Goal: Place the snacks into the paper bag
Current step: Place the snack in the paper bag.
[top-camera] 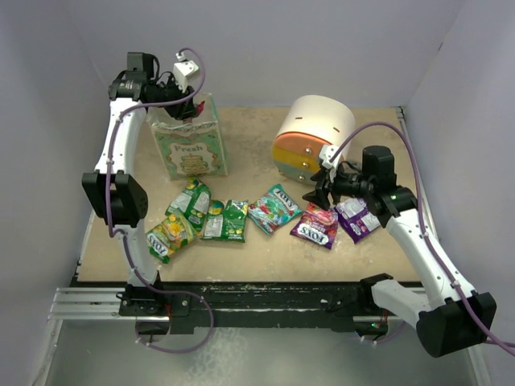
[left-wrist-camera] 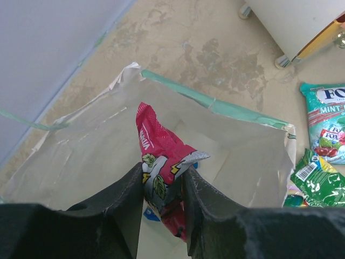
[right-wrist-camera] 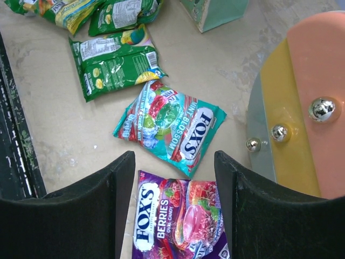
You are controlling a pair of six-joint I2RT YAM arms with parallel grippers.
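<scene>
My left gripper hangs over the open top of the paper bag, shut on a red snack packet. The packet dangles into the bag's mouth, between the fingers. Something blue lies deep inside the bag. My right gripper is open and empty well above a purple FOX'S berries packet, which lies on the table. A teal packet lies just beyond it. On the table are also green packets, a yellow-green one and a second purple one.
The round white, orange and yellow drawer unit stands at the back right, close beside my right gripper; it also shows in the right wrist view. Grey walls close in the table on three sides. A black rail runs along the near edge.
</scene>
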